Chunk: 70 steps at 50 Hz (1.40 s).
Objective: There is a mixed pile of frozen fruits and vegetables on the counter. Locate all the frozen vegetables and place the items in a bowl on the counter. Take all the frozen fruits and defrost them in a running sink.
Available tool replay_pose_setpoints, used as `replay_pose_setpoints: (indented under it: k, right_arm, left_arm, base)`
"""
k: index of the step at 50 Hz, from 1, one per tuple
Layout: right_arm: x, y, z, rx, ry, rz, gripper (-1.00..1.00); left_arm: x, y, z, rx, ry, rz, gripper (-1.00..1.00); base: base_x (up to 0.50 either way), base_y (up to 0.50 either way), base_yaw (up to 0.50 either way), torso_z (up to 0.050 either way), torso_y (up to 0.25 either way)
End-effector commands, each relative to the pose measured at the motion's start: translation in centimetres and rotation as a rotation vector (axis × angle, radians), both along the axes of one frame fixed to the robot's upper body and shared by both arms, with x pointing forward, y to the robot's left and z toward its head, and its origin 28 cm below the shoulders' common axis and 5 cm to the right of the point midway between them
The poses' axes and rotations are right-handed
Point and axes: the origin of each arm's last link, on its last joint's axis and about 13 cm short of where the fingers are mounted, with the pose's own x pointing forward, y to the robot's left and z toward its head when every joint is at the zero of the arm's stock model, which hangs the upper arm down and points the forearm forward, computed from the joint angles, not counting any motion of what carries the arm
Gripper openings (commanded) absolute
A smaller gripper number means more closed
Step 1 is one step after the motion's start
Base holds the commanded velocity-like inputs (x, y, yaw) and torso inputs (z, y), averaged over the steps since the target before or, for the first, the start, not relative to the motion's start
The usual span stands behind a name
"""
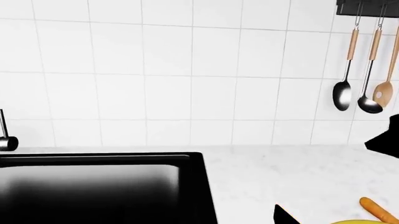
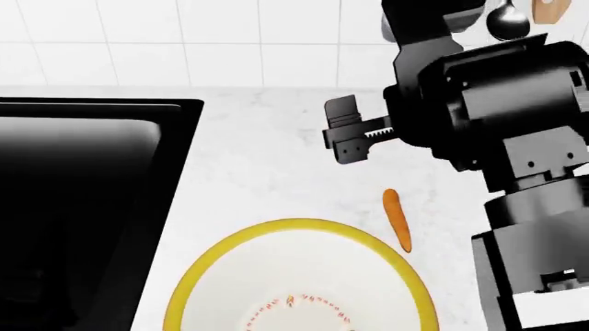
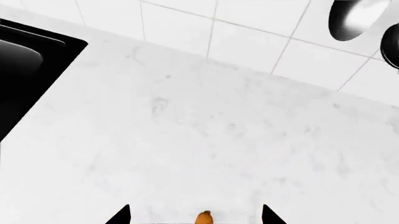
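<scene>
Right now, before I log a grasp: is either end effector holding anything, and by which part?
Nothing is held: the right end effector is open above the counter; the carrot lies free.

— Right arm (image 2: 497, 103) pose?
— Raised and extended forward, wrist turned so the right gripper (image 2: 343, 131) points forward and down toward the counter.
— Jaws?
— Spread apart; both dark fingertips (image 3: 119, 215) in right wrist view, well separated.
— Left gripper (image 1: 283, 215)?
— One dark tip visible at frame edge only; jaw spacing not determinable.
</scene>
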Motion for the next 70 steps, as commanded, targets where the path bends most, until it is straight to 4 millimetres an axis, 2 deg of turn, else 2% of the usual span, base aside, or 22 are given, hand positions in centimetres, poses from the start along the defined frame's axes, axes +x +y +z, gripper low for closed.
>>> replay_pose_setpoints:
  k: [1, 9, 21, 25, 29, 33, 56, 70]
  right_arm:
    - [1.8, 0.2, -1.3, -0.071, 0.134, -0.071, 1.0]
    - [1.7, 0.6, -3.0, 0.015, 0.176, -0.119, 1.0]
    - [1.5, 1.3, -4.8, -0.002, 0.231, -0.11, 1.0]
    - [1.5, 1.4, -4.8, 0.009, 0.233, -0.114, 1.0]
    - [1.5, 1.4, -5.1, 0.024, 0.234, -0.122, 1.0]
    - [1.6, 1.4, -4.7, 0.15, 0.209, -0.191, 1.0]
    - [1.7, 0.8, -4.1, 0.097, 0.171, -0.241, 1.0]
    - [1.4, 0.7, -5.1, 0.068, 0.222, -0.224, 1.0]
  left_arm:
    - [0.1, 0.2, 0.2, 0.002, -0.009, 0.008, 1.0]
    - [-0.1, 0.6, 0.5, 0.001, -0.016, 0.014, 1.0]
    - [-0.2, 0.6, 0.6, -0.04, -0.027, -0.008, 1.0]
    - [-0.5, 0.7, 0.5, 0.02, -0.071, -0.02, 1.0]
    - [-0.7, 0.6, 0.8, 0.003, -0.089, -0.053, 1.0]
    - [-0.6, 0.6, 0.6, 0.008, -0.084, -0.055, 1.0]
    - [-0.8, 0.8, 0.9, 0.027, -0.104, -0.043, 1.0]
    - [-0.7, 0.7, 0.8, 0.034, -0.1, -0.045, 1.0]
  base:
    - [0.0, 0.0, 0.0, 0.0, 0.0]
    - [0.0, 0.0, 0.0, 0.0, 0.0]
    - [0.0, 0.0, 0.0, 0.0, 0.0]
    - [0.0, 0.0, 0.0, 0.0, 0.0]
    - [0.0, 0.0, 0.0, 0.0, 0.0]
    - [0.0, 0.0, 0.0, 0.0, 0.0]
    - [0.0, 0.0, 0.0, 0.002, -0.042]
    - [0.0, 0.0, 0.0, 0.004, -0.089]
